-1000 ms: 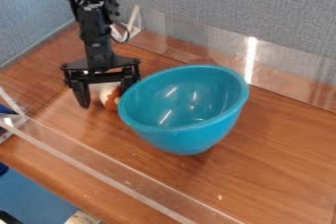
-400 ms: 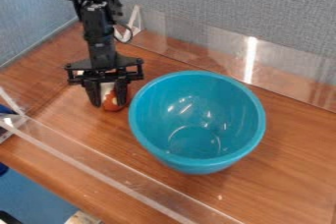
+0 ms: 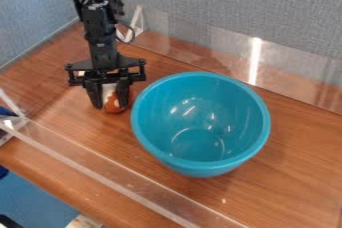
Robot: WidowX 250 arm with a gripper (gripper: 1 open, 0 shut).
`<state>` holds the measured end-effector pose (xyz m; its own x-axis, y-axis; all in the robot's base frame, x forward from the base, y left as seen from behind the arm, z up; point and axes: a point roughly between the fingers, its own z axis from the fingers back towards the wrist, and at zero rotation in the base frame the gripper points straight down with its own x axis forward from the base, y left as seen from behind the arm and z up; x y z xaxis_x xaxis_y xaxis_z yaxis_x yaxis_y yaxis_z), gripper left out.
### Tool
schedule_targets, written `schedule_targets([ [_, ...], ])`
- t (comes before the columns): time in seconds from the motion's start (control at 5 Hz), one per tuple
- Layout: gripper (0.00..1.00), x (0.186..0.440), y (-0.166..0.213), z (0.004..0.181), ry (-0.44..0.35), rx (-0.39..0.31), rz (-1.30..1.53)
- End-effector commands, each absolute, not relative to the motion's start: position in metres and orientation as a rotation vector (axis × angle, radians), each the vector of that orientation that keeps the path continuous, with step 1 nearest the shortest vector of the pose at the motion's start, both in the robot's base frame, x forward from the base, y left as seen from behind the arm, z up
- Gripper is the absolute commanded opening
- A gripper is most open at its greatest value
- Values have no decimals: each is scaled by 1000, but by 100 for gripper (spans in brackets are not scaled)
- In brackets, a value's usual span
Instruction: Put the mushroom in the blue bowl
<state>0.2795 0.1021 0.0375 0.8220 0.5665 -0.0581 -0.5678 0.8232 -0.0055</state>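
The mushroom rests on the wooden table just left of the blue bowl; only its reddish-brown cap and a bit of pale stem show between the fingers. My black gripper reaches straight down over it, and its fingers are shut on the mushroom. The teal-blue bowl stands upright with nothing inside, its rim close to the gripper.
A clear plastic barrier runs along the table's front edge, and clear panels stand behind the bowl. A blue-grey wall rises to the left. Bare wooden table lies left of the gripper.
The fingers went from spread wide to closed around the mushroom. The bowl shifted right and settled from a tilt to level. Nothing has moved in the last half second.
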Motion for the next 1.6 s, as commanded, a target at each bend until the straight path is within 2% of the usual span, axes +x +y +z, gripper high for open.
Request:
schedule_targets([
  [0.0,0,286,108,62,-19,-20,604],
  [1.4,0,292,98,91,-45,-65,525],
])
